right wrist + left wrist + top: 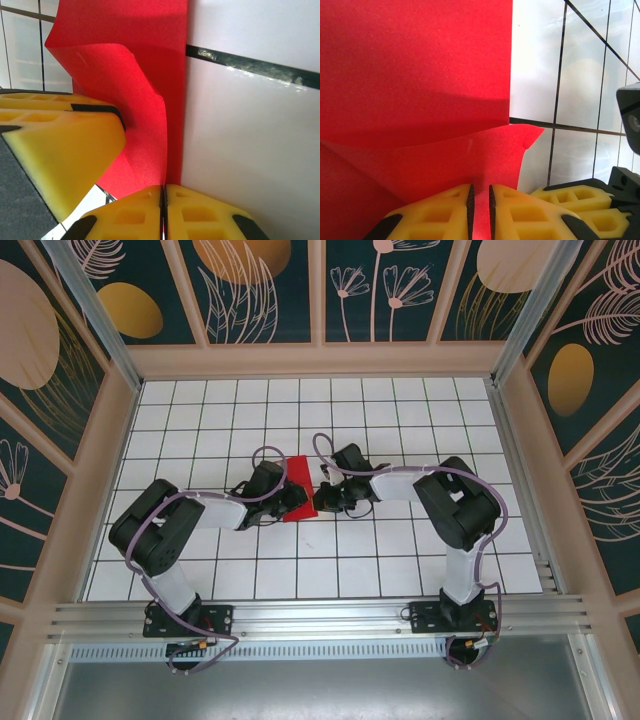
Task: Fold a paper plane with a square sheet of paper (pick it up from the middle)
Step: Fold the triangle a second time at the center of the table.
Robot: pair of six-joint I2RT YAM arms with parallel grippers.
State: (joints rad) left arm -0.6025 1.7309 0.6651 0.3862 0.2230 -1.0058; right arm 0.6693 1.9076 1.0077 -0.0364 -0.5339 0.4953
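From above, the square sheet of paper (298, 480) lies red and partly folded at the middle of the white grid-tiled table (400, 410). The left gripper (290, 504) reaches over it from its left edge and the right gripper (322, 498) meets it at its 4 o'clock edge, but the jaws are too small there to read. The left wrist camera shows more: a raised flap of the sheet (415, 75) runs down into the slim slit between the yellow fingers (445, 212), which stand nearly together, not yet closed on it, while the right gripper's fingers (575, 197) sit at 4 o'clock. The right wrist camera shows its own pads (200, 212) pressed tight on the sheet's (150, 75) creased edge, and the left finger (60, 145) at 9 o'clock, with the paper curling up against it. Dark teal wall panels (265, 290) with pale leaf and flower drawings enclose the table, and an aluminium rail (320, 620) carries both bases at 6 o'clock.
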